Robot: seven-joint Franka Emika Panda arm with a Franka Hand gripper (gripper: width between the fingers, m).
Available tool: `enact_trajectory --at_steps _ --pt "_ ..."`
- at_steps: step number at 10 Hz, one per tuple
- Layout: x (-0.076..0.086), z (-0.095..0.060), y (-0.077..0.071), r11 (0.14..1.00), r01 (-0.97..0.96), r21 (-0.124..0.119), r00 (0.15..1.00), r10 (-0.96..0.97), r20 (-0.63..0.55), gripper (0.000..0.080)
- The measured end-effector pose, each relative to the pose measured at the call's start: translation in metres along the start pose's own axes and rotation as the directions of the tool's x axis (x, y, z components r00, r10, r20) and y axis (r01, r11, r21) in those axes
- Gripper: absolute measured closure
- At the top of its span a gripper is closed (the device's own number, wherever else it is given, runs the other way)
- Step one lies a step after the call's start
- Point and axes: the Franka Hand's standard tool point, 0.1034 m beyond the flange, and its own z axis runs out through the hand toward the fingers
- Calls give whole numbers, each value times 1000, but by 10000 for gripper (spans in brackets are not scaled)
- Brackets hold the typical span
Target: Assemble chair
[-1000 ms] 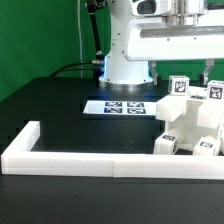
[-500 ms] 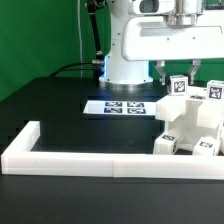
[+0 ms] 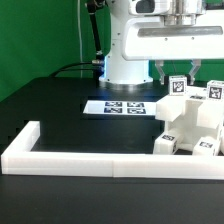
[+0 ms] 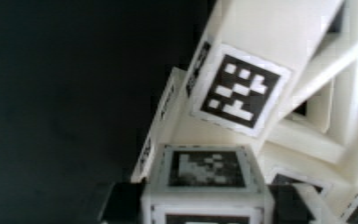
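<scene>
Black counter [image 3: 60, 105] first, long white border wall [image 3: 80, 158] along its near edge, marker board [image 3: 122, 106] mid-counter. Beyond the marker board, toward the exterior view's right: chair [image 3: 190, 125] parts clustered (X-braced frame, tagged blocks). Hand [image 3: 174, 71] above that cluster, clenched on a tagged upright piece [image 4: 208, 170] of the chair. Step judged: grasp just made. Next needs twist in place, no snagging the frame.

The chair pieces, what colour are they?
White, with black-and-white square tags; the chair pieces show best in the exterior view.
</scene>
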Motion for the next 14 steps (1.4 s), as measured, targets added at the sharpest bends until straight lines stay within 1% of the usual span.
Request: enact_trajectory --at_steps 3,5,7,9,10,11,13,14 --pt "0 0 -1 985 -174 0 985 174 0 511" --pt "0 0 -1 946 -323 1 946 323 1 511" --pt "-1 0 -2 910 -415 2 910 415 1 511" --pt "-1 0 -3 839 -544 6 839 544 5 511" --pt "-1 0 -3 814 -580 7 814 580 6 511" --pt "-1 0 -4 767 -641 7 767 641 8 511" --pt "-1 0 -4 700 -714 7 701 714 9 511" --pt "-1 0 -5 639 -769 9 639 769 13 511"
